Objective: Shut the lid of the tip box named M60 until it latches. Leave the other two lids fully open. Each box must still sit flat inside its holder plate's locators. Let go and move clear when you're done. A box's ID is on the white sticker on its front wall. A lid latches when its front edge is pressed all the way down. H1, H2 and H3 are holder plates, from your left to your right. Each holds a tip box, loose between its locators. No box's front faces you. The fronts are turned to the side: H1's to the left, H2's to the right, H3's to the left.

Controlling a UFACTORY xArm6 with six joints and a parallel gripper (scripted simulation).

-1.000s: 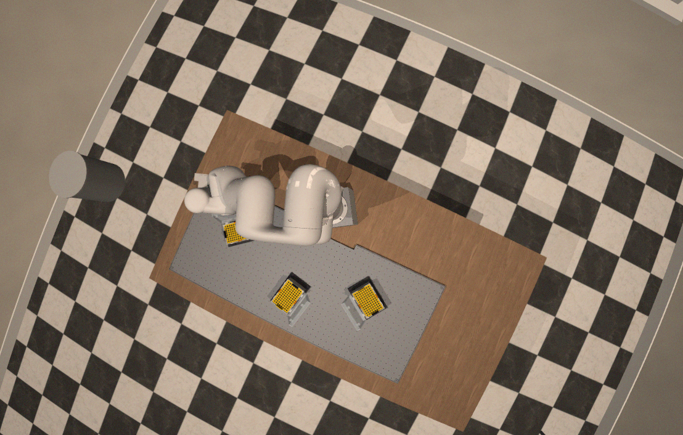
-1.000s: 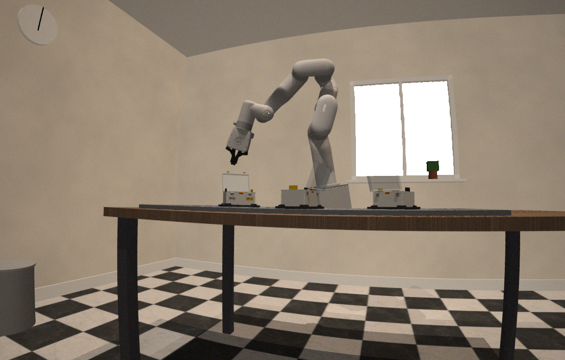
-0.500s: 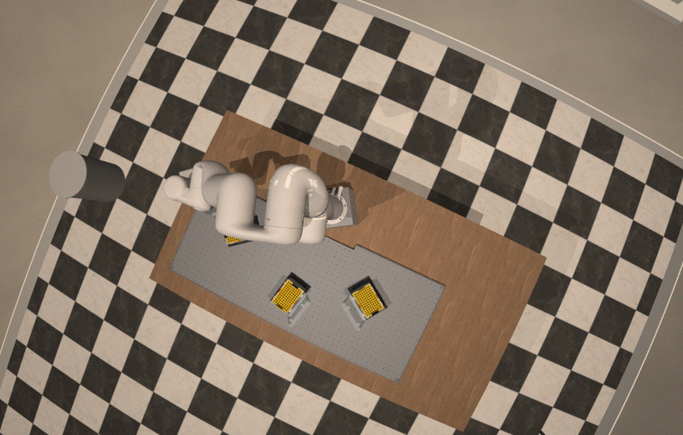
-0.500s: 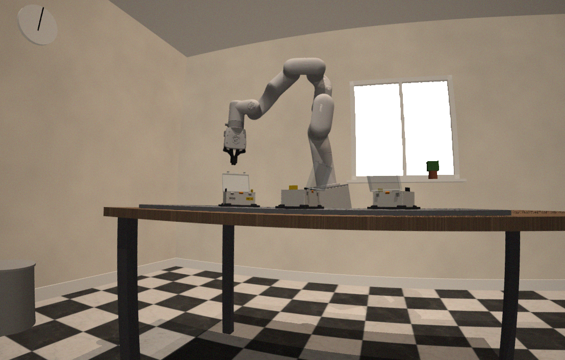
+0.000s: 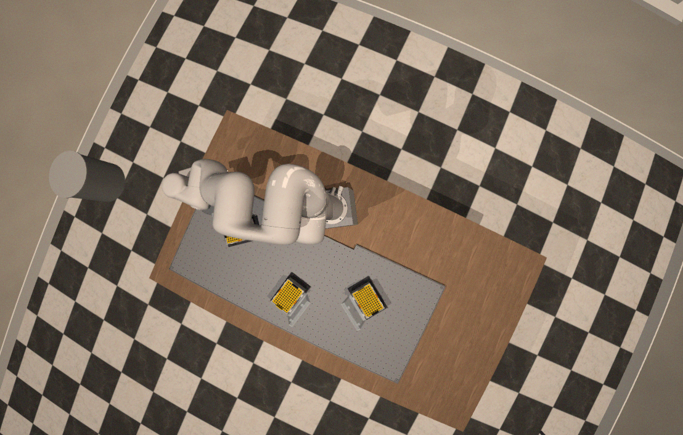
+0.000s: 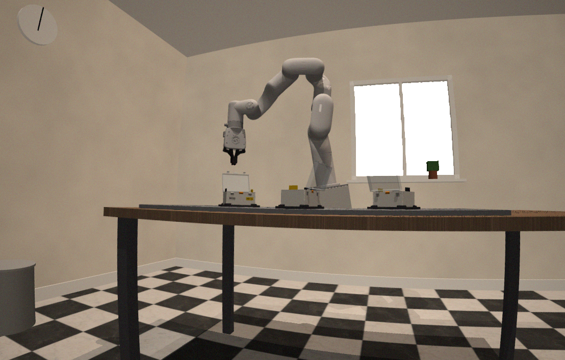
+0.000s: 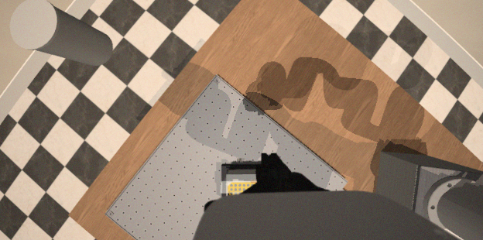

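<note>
My gripper (image 6: 233, 162) (image 7: 268, 166) is shut and empty. In the exterior view it points down, a little above the raised lid (image 6: 236, 182) of the left box (image 6: 238, 198) (image 5: 234, 240) (image 7: 237, 188). That box's sticker (image 6: 232, 198) is too small to read surely. The arm or gripper partly covers the box in the top view and the wrist view. The middle box (image 6: 292, 198) (image 5: 288, 295) has its lid (image 5: 299, 311) open. The right box (image 6: 387, 198) (image 5: 368, 300) has its lid (image 5: 354, 314) (image 6: 384, 182) open. The boxes' exact seating cannot be judged.
The boxes' black holder plates stand on a grey perforated board (image 5: 333, 345) (image 7: 166, 169) on the wooden table (image 5: 474, 324) (image 7: 279, 22). The arm's base (image 5: 348, 207) (image 7: 395, 176) is at the board's rear edge. A grey bin (image 5: 87, 176) (image 6: 5, 297) (image 7: 62, 31) stands beyond the left side.
</note>
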